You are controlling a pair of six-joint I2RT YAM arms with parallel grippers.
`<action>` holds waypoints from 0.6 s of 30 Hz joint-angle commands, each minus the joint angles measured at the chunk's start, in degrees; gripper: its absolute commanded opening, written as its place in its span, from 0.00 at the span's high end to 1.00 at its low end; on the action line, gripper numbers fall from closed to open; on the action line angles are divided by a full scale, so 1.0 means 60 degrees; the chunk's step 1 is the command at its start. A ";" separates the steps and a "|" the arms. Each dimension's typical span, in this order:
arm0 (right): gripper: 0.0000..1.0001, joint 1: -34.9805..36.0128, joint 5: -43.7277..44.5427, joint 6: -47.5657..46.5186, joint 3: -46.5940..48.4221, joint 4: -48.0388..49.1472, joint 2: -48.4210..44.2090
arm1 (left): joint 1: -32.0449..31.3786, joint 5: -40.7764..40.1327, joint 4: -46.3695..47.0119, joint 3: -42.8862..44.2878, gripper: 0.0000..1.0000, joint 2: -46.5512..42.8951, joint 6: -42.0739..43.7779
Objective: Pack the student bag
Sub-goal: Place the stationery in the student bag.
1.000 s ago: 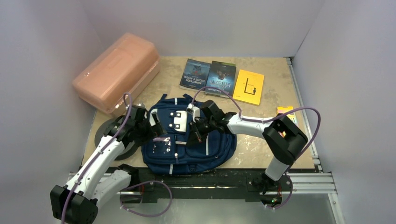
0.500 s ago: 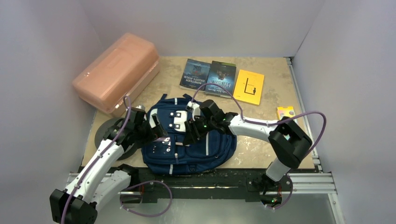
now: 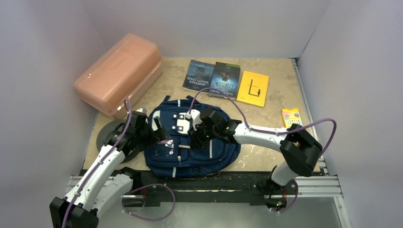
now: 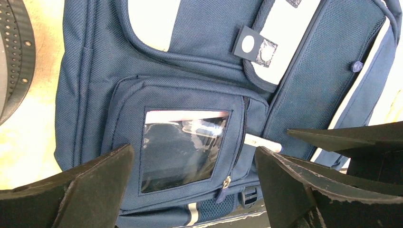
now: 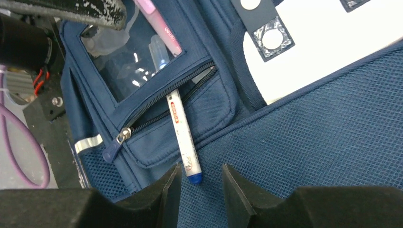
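Three books lie beyond student bag.

Left claw spread wide, right claw narrowly parted, both pointing downward, angled toward each other

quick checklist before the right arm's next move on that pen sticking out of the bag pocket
1. White pen with a blue cap inside the navy fabric backpack: not ok, sticks out.
2. Front pocket zip open: ok.
3. Right end effector lined up: ok, jaws apart either side of the cap, not gripping.
4. Left end effector clear: ok, open, empty.
5. Three paperback books packed: not ok, outside the bag.
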 commanded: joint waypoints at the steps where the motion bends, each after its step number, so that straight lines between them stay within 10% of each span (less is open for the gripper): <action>1: 0.62 0.0233 0.0627 -0.0853 0.0124 0.0028 -0.0297 | 0.0055 -0.0193 0.0317 -0.0245 0.00 -0.0359 -0.0136; 18: 0.91 0.0745 0.0258 -0.0629 0.1056 0.1580 0.1226 | 0.0055 -0.0016 0.0893 -0.0870 0.00 -0.0132 -0.0239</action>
